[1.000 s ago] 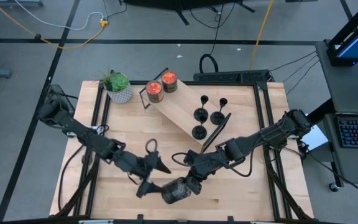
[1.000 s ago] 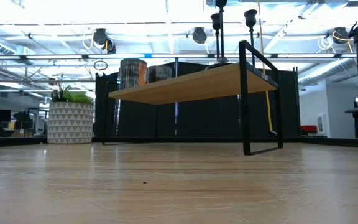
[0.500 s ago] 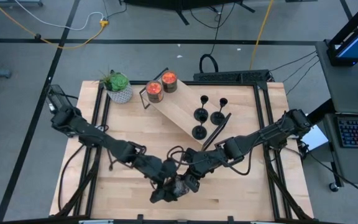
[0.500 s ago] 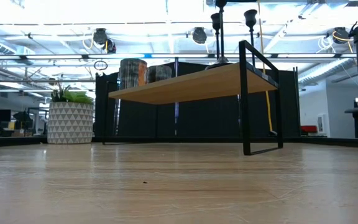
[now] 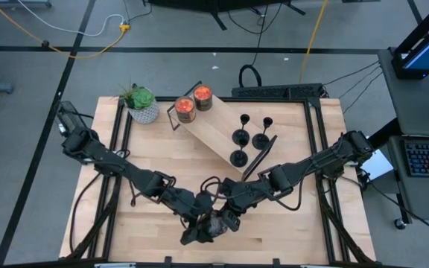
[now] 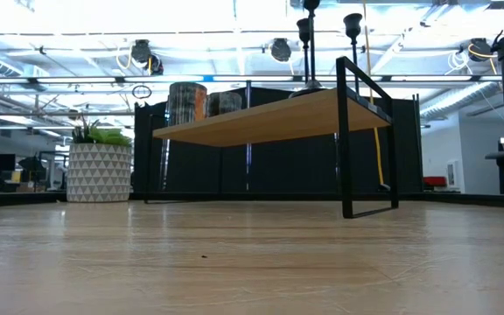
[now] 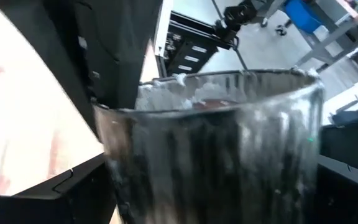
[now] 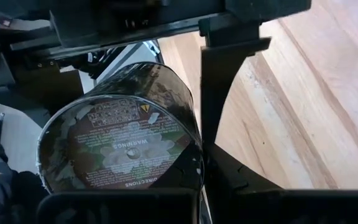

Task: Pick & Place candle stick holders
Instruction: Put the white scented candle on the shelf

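Observation:
Three matte-black candle stick holders [image 5: 246, 140] stand on their disc bases on the right end of a raised wooden shelf [image 5: 211, 132]. Three of them show atop the shelf in the low view [image 6: 307, 26]. No gripper is near them. Both grippers meet near the table's near edge at a dark ribbed glass candle jar [image 5: 216, 225]. My right gripper [image 5: 228, 217] is shut on it from the right. My left gripper [image 5: 198, 229] is open round it from the left. The right wrist view shows the jar's labelled bottom [image 8: 126, 152]. My left gripper has the jar's ribbed side wall [image 7: 216, 155] between its two fingers; one finger [image 8: 219, 93] lies flat against the wall. It comes about level from the table's left. My right gripper holds the jar at its bottom end [image 8: 166, 180], slanting in from the table's right. The jar lies along its fingers with its bottom toward the wrist. The jar hides where the fingers meet it.
Two orange candles in jars [image 5: 194, 103] stand on the shelf's far left end. A potted plant [image 5: 141, 103] in a white patterned pot stands at the far left corner. Bare wood lies between the shelf and the grippers.
My left gripper, with its fingers spread wide a second ago, has moved toward the table's right and near edge onto the candle jar. It has stayed there for the last half second. My right gripper and the jar have barely shifted.

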